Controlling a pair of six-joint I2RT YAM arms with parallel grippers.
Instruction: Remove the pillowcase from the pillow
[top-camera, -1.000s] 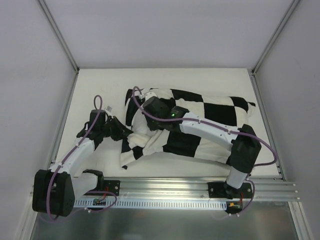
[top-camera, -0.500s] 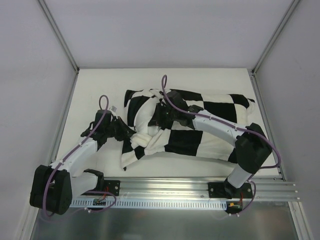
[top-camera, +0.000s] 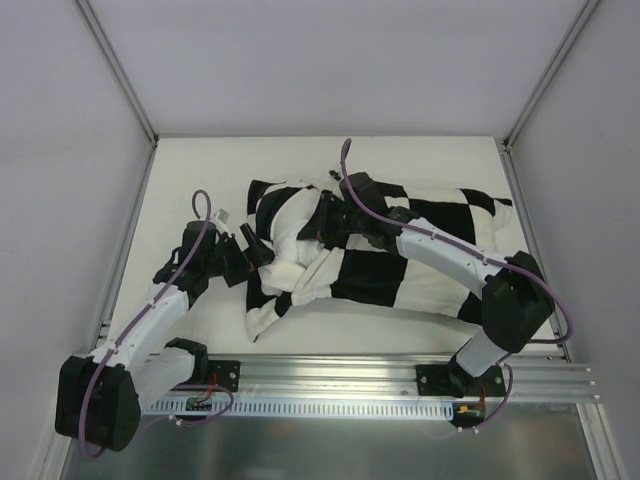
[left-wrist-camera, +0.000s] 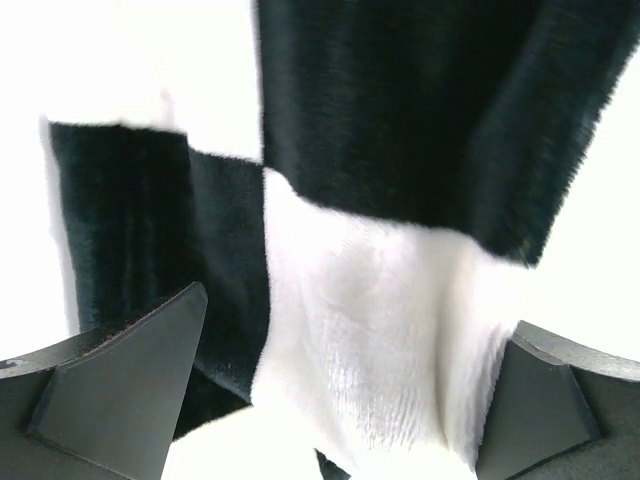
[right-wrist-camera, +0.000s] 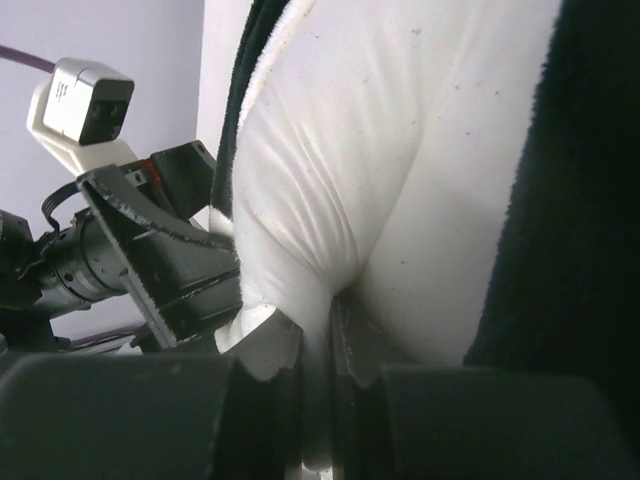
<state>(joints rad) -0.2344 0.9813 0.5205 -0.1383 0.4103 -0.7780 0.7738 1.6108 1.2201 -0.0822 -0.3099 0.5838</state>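
Pillowcase (top-camera: 420, 255), in black and cream checks, lies across the white table (top-camera: 200, 170) and holds most of the pillow (top-camera: 295, 235) inside it. Only the pillow's left end bulges bare and white out of the cover's open mouth, where the checked cloth is bunched and crumpled around it.

The right gripper (top-camera: 318, 228) sits on top of that bare end. In the right wrist view its jaws are pressed together on a pinched fold of the pillow's smooth white fabric (right-wrist-camera: 330, 150), with the fuzzy black of the cover (right-wrist-camera: 570, 200) just beside the fold.

The left gripper (top-camera: 255, 250) is just left of the pillow's bare end, at the crumpled mouth. Its fingers (left-wrist-camera: 120, 390) stand wide apart, and a hanging fold of the checked cover (left-wrist-camera: 400, 120) lies between them unclamped.
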